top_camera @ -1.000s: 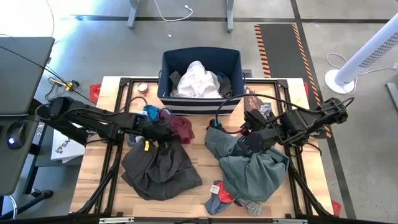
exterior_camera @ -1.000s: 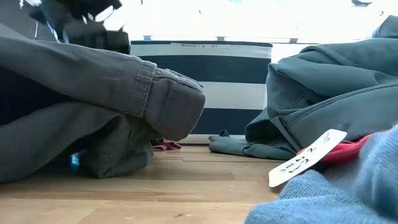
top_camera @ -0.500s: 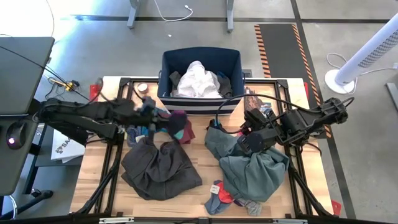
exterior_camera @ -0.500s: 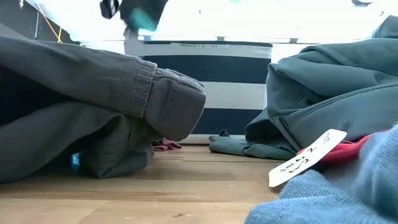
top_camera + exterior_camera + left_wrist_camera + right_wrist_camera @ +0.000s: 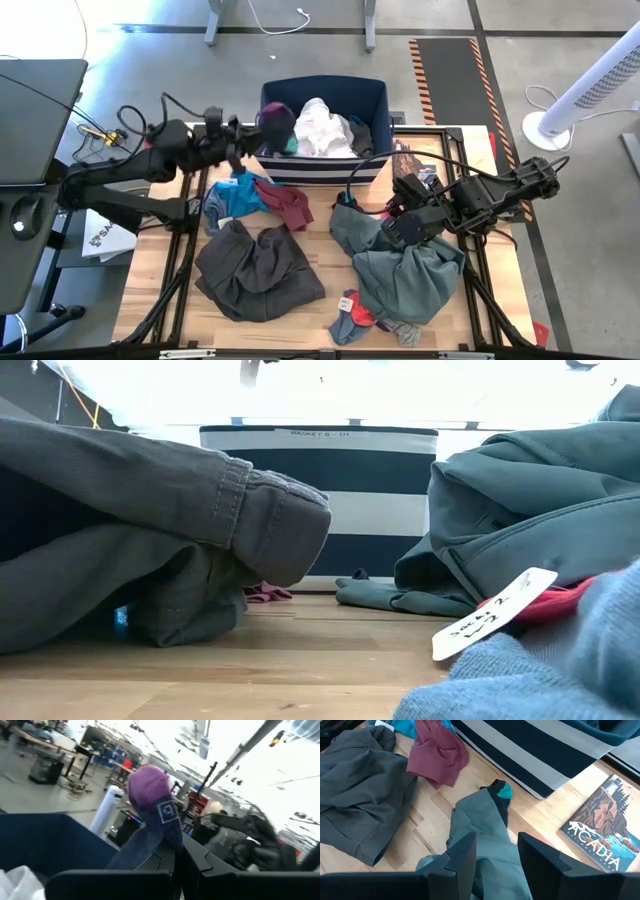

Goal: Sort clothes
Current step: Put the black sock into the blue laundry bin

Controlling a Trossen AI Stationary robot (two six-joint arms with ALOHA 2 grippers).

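Note:
My left gripper (image 5: 255, 137) is up at the left rim of the navy striped bin (image 5: 322, 168), shut on a sock with a purple toe (image 5: 276, 124) and a navy leg. White cloth (image 5: 322, 128) lies in the bin. On the table lie dark grey trousers (image 5: 258, 270), a maroon piece (image 5: 292, 205), a bright blue piece (image 5: 232, 195) and small socks (image 5: 365, 318). My right gripper (image 5: 395, 228) hangs at the right, part open above the grey-green shirt (image 5: 410, 275). My left gripper pinches the sock's navy leg (image 5: 159, 851) between its two fingers, which point about level toward the bin. The sock stands up from the fingers, purple toe (image 5: 147, 782) on top, clear of the table and the bin. My right gripper has nothing between its two fingers, which slant down from above. The fingers are clear of the shirt. The shirt lies in a heap below, on the table.
A book with "ACADIA" on its cover (image 5: 600, 837) lies right of the bin. A small round thing (image 5: 229, 141) sits at the far left corner. Bare wood (image 5: 320, 240) shows between the trousers and the shirt. A white fan (image 5: 580, 95) stands beyond the table's right side.
My left gripper has risen from the pile by the trousers and gone toward the far edge to the bin's left rim, tipping from pointing down to about level. It has carried the sock up clear of the table. The maroon and blue pieces now lie uncovered.

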